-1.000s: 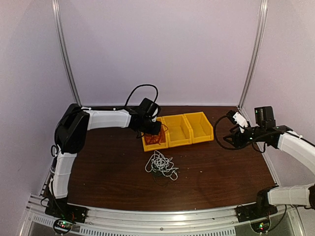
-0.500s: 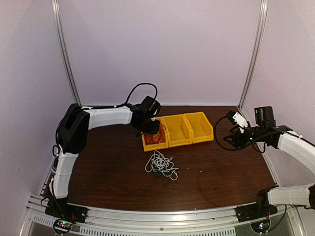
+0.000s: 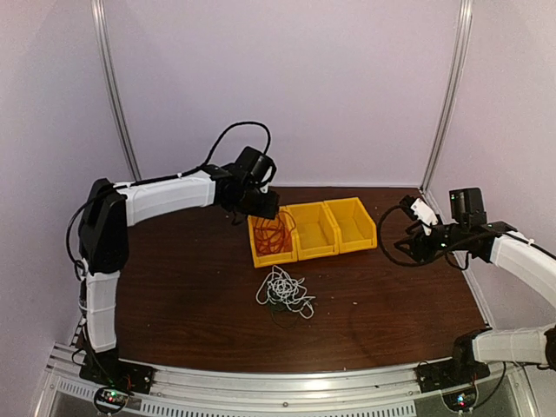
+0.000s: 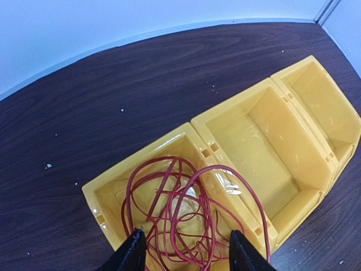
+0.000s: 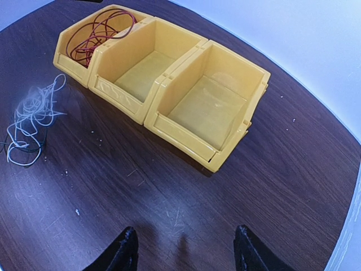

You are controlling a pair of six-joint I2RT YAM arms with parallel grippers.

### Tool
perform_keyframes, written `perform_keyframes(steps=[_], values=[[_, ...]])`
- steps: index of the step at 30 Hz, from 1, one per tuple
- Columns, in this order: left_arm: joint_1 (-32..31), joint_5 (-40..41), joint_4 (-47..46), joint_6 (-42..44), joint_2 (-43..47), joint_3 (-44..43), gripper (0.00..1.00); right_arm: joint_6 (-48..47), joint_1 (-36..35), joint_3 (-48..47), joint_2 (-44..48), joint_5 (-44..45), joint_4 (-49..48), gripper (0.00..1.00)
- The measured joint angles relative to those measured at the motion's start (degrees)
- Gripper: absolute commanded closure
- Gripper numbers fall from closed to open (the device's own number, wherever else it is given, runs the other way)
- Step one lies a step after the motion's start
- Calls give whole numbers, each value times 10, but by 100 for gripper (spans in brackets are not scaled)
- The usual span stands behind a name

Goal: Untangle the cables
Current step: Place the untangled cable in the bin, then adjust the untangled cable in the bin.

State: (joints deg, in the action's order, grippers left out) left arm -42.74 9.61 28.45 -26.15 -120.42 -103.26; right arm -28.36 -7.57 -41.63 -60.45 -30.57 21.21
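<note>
Red cable point(image 4: 180, 209) sits coiled in the left bin point(image 4: 104, 195) of three yellow bins in a row at the back of the table point(image 3: 191, 287). One loop hangs over the wall shared with the middle bin point(image 4: 282, 169). Middle and right bin point(image 4: 333, 107) hold no cable. Left gripper point(image 4: 186, 251) hangs right above the left bin, fingers spread, released. Red loops show below the gap, but neither finger pinches them as far as the wrist view shows. White cable point(image 3: 285, 291) lies in a loose clump on the table in front of the bins, apart from them and nearer the arm bases. A black strand point(image 5: 45, 141) runs through the clump's near edge, too thin to trace; can't tell how far the two are knotted. Right gripper point(image 5: 183, 251) hovers over bare wood to the right of the bins, fingers wide, holding nothing, well apart from the clump and the bins.
</note>
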Motion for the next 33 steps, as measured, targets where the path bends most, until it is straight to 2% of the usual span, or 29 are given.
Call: perform_keyframes(steps=[8,16,23,26,32,33], values=[[-14,-31,-5,43,61,50,42,0,0,0,0,0,0,42],[-60,-61,-4,48,48,40,42,0,0,0,0,0,0,42],[-61,-57,8,43,-5,24,56,0,0,0,0,0,0,42],[-61,-51,22,40,-19,17,67,-2,0,0,0,0,0,42],[-60,-43,29,32,-29,4,98,-3,0,0,0,0,0,42],[-59,-40,29,30,-29,3,100,-3,0,0,0,0,0,42]])
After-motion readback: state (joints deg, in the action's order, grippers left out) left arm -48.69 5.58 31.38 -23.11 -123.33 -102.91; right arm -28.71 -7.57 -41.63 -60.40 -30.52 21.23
